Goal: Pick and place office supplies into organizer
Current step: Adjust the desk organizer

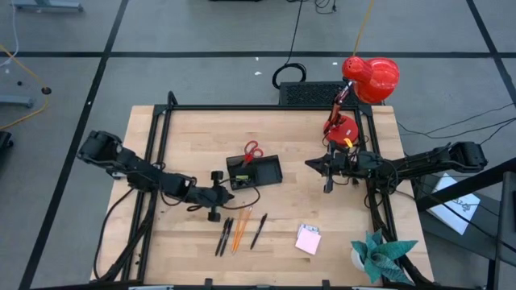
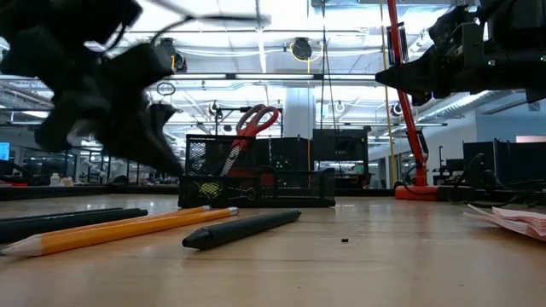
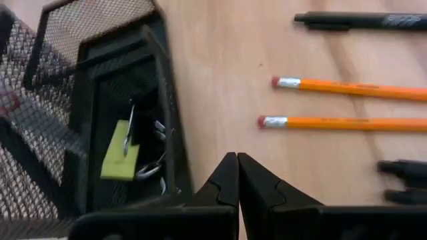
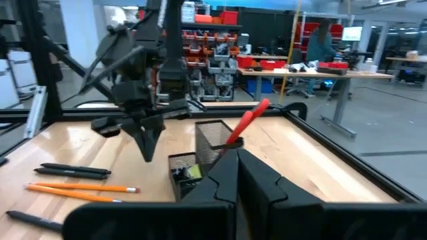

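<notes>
The left pincer [image 3: 237, 175] hangs shut and empty beside the organizer [image 1: 256, 171], its yellow piece [image 3: 121, 150] already inside; the right pincer [image 1: 326, 187] waits shut.

Table [image 1: 193, 129]: organizer [image 1: 266, 171] near centre. Scissors [image 1: 251, 151] upright in its tall section, at the organizer's 11 o'clock corner. Clips [image 3: 155, 167] and a small flat piece [image 3: 120, 151] in a low compartment. Pens [image 1: 223, 236] and pencils [image 1: 240, 229] lie side by side on the table at 7 o'clock from the organizer; a further pen [image 1: 258, 230] at 6 o'clock. Sticky-note pad [image 1: 308, 239] at 5 o'clock, well apart. Paper plant [image 1: 380, 254] at the table's 4 o'clock corner. Lamp [image 1: 355, 97] at the 1 o'clock edge, ribbed box [image 1: 310, 93] just beside it. Left gripper [image 1: 228, 190] just beside the organizer at 8 o'clock; right gripper [image 1: 310, 163] at 3 o'clock, apart.
</notes>
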You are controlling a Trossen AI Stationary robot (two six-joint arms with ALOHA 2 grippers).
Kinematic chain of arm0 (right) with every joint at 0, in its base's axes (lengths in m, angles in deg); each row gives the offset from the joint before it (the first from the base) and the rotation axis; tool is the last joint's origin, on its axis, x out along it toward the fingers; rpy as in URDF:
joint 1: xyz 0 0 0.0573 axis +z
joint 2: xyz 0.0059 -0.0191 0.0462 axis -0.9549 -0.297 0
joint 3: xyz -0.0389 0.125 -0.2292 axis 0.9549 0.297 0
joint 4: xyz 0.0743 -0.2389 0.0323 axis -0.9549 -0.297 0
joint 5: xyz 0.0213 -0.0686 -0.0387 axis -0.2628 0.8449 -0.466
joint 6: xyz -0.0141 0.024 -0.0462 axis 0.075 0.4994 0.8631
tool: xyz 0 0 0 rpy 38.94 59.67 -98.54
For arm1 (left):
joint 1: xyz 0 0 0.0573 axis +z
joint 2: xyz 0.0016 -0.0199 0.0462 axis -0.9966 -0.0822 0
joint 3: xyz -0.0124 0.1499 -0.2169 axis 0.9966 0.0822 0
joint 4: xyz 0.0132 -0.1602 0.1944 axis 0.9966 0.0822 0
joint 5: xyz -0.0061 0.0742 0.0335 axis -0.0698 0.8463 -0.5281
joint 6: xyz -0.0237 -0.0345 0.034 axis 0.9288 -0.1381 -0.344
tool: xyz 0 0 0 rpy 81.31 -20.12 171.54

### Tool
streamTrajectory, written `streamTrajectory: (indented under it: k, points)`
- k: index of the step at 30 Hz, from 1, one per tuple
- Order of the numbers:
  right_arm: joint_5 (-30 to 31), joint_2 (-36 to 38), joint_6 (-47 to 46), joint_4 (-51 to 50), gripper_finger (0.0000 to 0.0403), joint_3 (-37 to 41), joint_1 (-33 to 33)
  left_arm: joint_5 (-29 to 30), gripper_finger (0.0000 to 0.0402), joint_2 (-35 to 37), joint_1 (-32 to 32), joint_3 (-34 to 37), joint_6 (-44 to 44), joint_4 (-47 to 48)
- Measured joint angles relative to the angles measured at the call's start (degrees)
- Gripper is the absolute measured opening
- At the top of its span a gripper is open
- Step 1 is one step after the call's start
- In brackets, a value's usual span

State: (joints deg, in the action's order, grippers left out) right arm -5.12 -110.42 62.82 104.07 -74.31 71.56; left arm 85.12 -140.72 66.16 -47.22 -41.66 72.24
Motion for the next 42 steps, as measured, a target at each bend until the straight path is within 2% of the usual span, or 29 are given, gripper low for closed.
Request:
streamTrajectory:
  k: [3, 7, 11, 21, 24, 31, 35, 39, 42]
  points:
    - [0.08, 0.0, 0.01, -0.12, 0.0, 0.0, -0.01, 0.59, 0.0002, -3.2, 0.35, -0.24, 0.4, -2.4]
    - [0.08, -0.02, -0.08, -0.22, 0.0, 0.0, -0.01, 4.24, 0.0002, -8.06, 1.59, -0.15, 0.42, -4.47]
    - [0.1, -0.02, -0.08, -0.34, 0.0, 0.0, -0.01, 6.74, 0.0001, -9.8, 2.93, -0.19, 0.69, -4.91]
    - [0.1, -0.01, 0.07, -0.47, 0.0, 0.0, -0.01, 7.99, 0.0004, -8.93, 6.4, -0.19, -1.02, -3.01]
    - [0.1, -0.02, 0.05, -0.51, 0.0, 0.0, -0.01, 6.54, 0.0002, -8.93, 6.71, -0.18, -1.52, -3.26]
    - [0.1, 0.0, 0.06, -0.52, 0.0, 0.0, -0.01, 2.65, 0.0002, -7.88, 2.68, -1.79, -5.41, -5.01]
    - [0.1, 0.01, -0.08, -0.48, 0.0, 0.0, -0.01, 2.57, 0.0005, -4.13, -0.29, -2.05, -7.96, -5.0]
    - [-0.04, -0.07, -0.32, -0.56, 0.0, 0.0, -0.01, 10.62, 0.0003, 2.37, -2.4, -2.03, -9.08, -0.39]
    - [-0.08, -0.12, -0.54, -0.67, 0.0, 0.0, -0.01, 21.5, 0.0005, 7.11, -3.08, -2.02, -8.14, 5.7]
